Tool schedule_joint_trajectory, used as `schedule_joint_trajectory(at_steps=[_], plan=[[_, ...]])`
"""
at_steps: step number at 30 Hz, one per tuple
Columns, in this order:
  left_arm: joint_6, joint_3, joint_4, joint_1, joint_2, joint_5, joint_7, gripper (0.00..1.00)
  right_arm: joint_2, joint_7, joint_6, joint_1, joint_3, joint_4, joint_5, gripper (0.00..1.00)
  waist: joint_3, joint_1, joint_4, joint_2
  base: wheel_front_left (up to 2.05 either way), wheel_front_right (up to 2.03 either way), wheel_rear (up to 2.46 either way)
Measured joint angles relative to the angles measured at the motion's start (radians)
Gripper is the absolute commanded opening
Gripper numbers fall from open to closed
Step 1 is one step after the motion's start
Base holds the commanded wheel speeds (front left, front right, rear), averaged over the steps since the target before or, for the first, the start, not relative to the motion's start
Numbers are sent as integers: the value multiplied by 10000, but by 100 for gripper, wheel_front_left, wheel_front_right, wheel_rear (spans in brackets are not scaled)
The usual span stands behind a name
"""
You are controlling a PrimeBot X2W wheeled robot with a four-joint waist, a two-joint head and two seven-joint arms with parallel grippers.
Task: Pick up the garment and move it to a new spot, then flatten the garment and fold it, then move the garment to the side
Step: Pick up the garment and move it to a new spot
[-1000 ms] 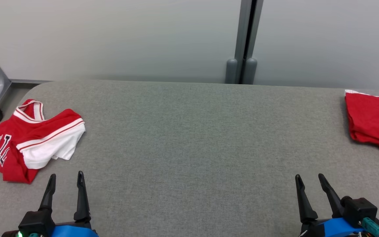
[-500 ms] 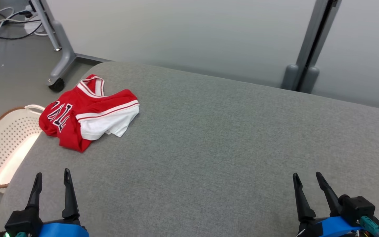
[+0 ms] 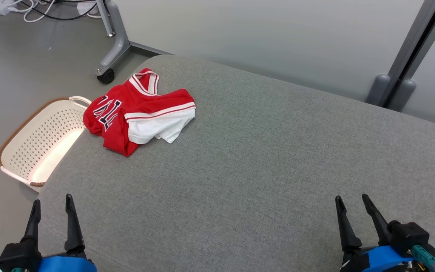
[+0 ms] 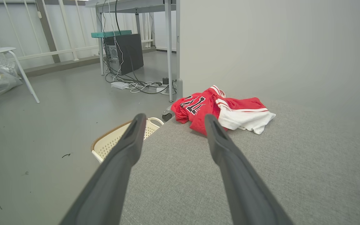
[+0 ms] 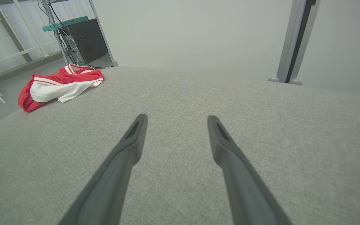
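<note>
A crumpled red and white garment with dark lettering lies near the far left corner of the grey padded table. It also appears in the left wrist view as the garment and in the right wrist view as the garment. My left gripper stands open at the table's near left edge, well short of the garment, nothing between its fingers. My right gripper is open and empty over the near right of the table.
A white perforated basket sits on the floor beside the table's left edge, below the garment. A wheeled grey stand leg and cables lie beyond it. A grey partition wall with a post backs the table.
The head camera has turned to the left, so the garment now sits nearer the picture's middle and the basket has come into view. Both grippers stay open at the bottom corners.
</note>
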Motion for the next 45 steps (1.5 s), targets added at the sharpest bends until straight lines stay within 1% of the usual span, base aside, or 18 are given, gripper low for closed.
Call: schedule_joint_trajectory(at_steps=[4,8,13,17,23,25,27,30,35,37,39,41,45], plan=[[19,58,-21,27,-4,0,0,100,0,0,0,1,82,2,0,100,-33,-1,-69,0,0,0,0],[61,100,111,-84,-6,-33,2,100,0,0,0,-19,35,-98,-128,100,81,-2,-338,0,0,0,0],[40,261,244,-1221,247,-67,0,100,2,0,0,-392,-178,-428,-633,100,588,-2,-878,0,0,0,0],[-10,500,510,-2514,826,-174,2,100,-52,0,0,-823,-228,-911,-1026,100,1229,1,-1491,0,0,0,0],[-40,821,1072,-4662,1877,-221,-4,100,-414,-12,0,-1460,-270,-1691,-1390,100,2496,-1,-2555,1,0,0,0],[-42,911,1530,-5285,2247,-267,-2,100,-514,-12,0,-1656,-313,-1975,-1473,100,2956,2,-2880,1,0,0,0],[-44,974,1866,-5849,2491,-291,-2,100,-593,-12,0,-1743,-391,-2238,-1574,100,3384,3,-3156,2,0,0,0],[-48,953,2752,-6548,2878,-424,-2,100,-633,-13,0,-1813,-520,-2686,-1684,100,3966,1,-3514,1,0,0,0],[-102,629,4447,-7645,3532,-443,0,100,-642,21,0,-1903,-694,-3262,-1781,100,4823,3,-3932,3,0,0,0],[-102,366,5198,-7900,3712,-418,4,100,-629,23,0,-1979,-750,-3415,-1797,100,5057,2,-3997,2,0,0,0],[-102,0,6163,-8195,3898,-395,360,100,-602,23,0,-1995,-803,-3542,-1820,100,5242,1,-4047,2,0,0,0],[-104,-366,6786,-8460,3958,-456,441,100,-591,21,0,-1998,-867,-3657,-1854,100,5371,1,-4052,2,0,0,0],[-102,-1151,7885,-9044,4107,-920,1394,100,-548,21,0,-1997,-947,-3756,-1860,100,5507,-2,-4027,0,0,0,0]])
